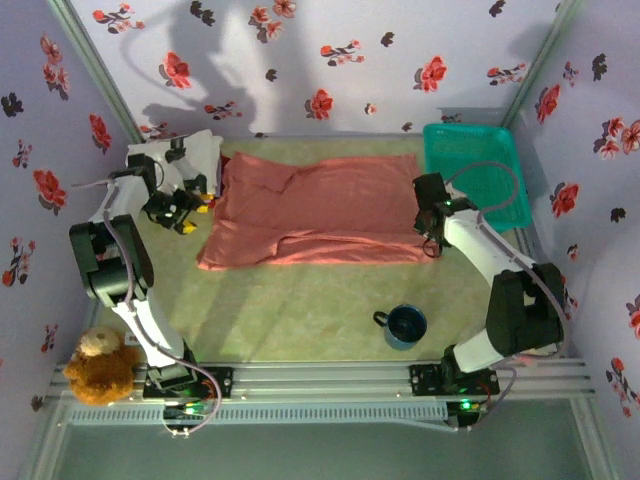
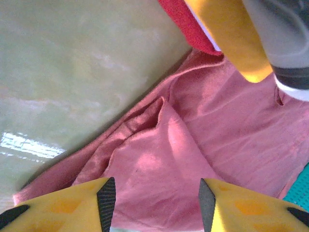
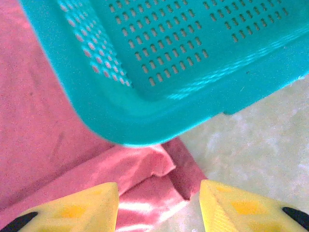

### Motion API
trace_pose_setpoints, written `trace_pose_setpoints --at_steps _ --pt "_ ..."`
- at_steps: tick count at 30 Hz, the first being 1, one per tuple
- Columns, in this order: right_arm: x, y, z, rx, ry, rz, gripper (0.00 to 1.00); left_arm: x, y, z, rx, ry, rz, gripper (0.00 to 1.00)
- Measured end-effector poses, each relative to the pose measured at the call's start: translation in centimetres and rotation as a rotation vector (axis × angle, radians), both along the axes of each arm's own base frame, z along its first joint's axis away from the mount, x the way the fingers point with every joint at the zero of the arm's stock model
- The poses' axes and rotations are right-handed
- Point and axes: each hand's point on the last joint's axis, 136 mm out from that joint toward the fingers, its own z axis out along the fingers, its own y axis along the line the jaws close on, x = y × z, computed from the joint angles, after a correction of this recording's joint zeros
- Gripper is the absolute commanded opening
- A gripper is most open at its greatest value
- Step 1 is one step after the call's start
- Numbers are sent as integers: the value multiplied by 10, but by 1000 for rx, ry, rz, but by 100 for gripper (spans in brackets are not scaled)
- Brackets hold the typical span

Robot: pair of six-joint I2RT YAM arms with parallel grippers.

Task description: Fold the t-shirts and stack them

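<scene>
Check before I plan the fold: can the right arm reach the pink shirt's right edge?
Probably yes: the open right claw hangs over the pink shirt, nothing between; the basket sits beside.

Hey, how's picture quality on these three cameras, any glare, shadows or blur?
Top external: hard arm shadows on the floral wall, violet cast. Left wrist: a white glare streak on the table, and the red, yellow and grey object at upper right is out of focus. Right wrist: the near rim of the teal basket is soft, with sheen on a fold of the salmon-pink t-shirt.
</scene>
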Motion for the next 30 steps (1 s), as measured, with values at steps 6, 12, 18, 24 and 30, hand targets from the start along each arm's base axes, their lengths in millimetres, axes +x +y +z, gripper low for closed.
trace_pose_setpoints --at_steps 6,12,18,24,30 --pt "-7 30 -22 97 112 117 48 -21 -27 20 15 -35 -68 51" --pt "-6 68 -49 129 228 233 48 -34 -121 29 -23 -65 -271 50" --pt "-2 79 -69 144 298 265 48 -44 -193 19 -68 -58 -393 50" --pt "7 84 -80 152 313 268 48 -46 -218 -8 -76 -5 -409 50" --pt "32 83 -77 137 219 261 48 -47 -230 -7 -85 -15 -414 50"
